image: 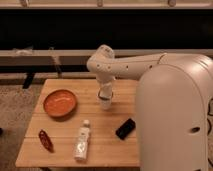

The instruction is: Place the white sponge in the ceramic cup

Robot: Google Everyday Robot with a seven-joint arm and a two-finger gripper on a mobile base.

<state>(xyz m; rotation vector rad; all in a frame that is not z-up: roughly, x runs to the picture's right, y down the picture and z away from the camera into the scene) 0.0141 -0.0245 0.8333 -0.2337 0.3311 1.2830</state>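
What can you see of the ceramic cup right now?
The ceramic cup is a small, plain white cylinder standing upright on the wooden table, near the middle, right of the orange bowl and apart from it. Its upper part is hidden by the gripper, which hangs directly over its mouth, so the rim and inside cannot be seen. Only the lower wall shows, smooth and unmarked.

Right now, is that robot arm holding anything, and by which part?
It cannot be told. The gripper hangs right over the ceramic cup on the wooden table, and no white sponge shows anywhere.
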